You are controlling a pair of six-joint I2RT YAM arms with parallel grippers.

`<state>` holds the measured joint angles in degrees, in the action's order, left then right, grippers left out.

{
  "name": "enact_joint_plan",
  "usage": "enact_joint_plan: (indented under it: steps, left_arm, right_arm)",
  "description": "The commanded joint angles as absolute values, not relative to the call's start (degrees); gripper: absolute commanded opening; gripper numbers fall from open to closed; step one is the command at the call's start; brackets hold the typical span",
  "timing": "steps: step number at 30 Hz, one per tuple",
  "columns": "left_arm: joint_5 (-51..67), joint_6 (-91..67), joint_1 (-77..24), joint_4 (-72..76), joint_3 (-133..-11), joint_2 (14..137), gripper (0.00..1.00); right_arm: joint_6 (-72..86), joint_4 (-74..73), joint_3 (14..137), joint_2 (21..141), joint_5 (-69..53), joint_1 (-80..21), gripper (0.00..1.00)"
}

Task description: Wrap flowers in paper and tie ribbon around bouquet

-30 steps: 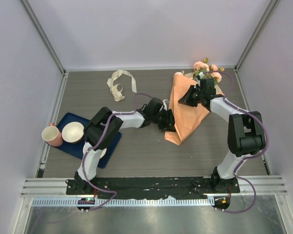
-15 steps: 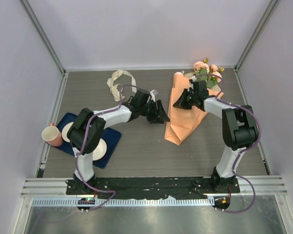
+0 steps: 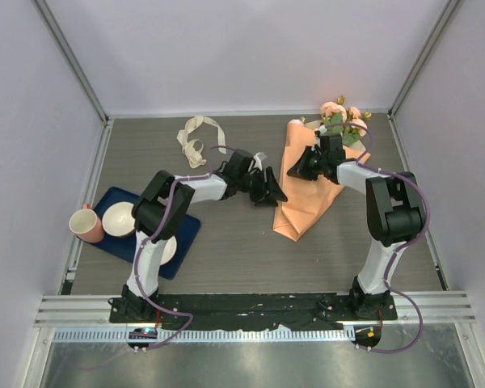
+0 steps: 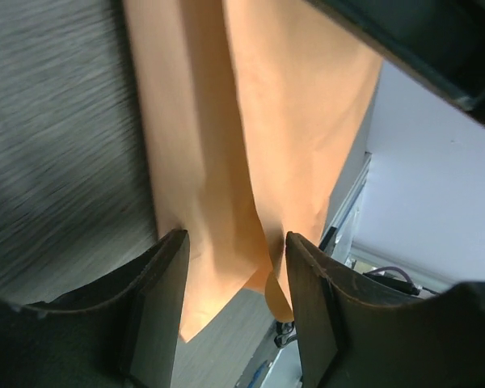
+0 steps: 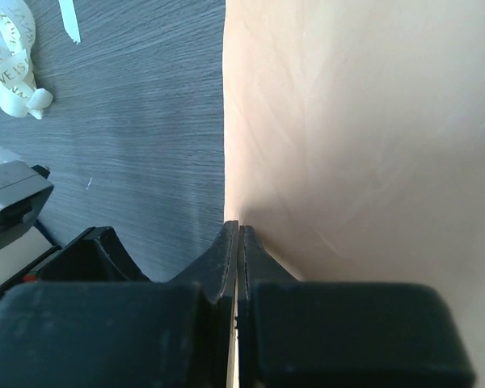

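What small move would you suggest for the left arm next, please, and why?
Probably close the left claw on the paper between its fingers. The paper already lies folded around the flowers with the right claw shut on its edge; the left claw stands open around part of it, holding nothing, and the ribbon lies untouched off to the left.

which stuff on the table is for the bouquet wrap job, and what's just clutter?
For the job:
- flowers
- paper
- ribbon

Lying about:
- tray
- cup
- bowl
- white dish, partly hidden behind the left arm
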<state>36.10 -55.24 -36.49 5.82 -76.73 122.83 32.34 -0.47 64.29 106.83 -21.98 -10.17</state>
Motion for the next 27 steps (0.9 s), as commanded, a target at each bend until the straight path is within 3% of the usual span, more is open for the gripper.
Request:
enact_joint_plan:
  steps: [1, 3, 10, 15, 21, 27]
  left_arm:
    - [39.46, -58.35, -37.18, 13.54, -78.22, 122.69, 0.50]
    - [39.99, -59.85, -37.18, 15.37, -78.40, 124.01, 0.44]
    - [39.11, -61.35, -36.65, 18.28, -77.26, 125.16, 0.03]
    - [37.62, -56.71, -35.51, 14.77, -77.52, 125.77, 0.00]
    - [36.83, -55.02, -34.63, 13.27, -76.99, 126.65, 0.00]
    - [37.00, -53.18, -34.37, 12.39, -77.87, 128.14, 0.00]
  right_arm:
    - [32.70, 1.67, 66.27, 106.17, -21.36, -10.55, 0.01]
    - [32.52, 1.32, 66.18, 105.91, -21.10, -10.72, 0.01]
    - [31.29, -2.89, 67.41, 104.77, -20.30, -10.90, 0.01]
    - [30.32, -7.12, 65.32, 100.73, -23.19, -11.07, 0.03]
    - [30.85, -4.75, 55.21, 94.05, -30.93, -11.25, 0.19]
    - [29.53, -2.73, 47.82, 87.81, -30.85, -12.65, 0.21]
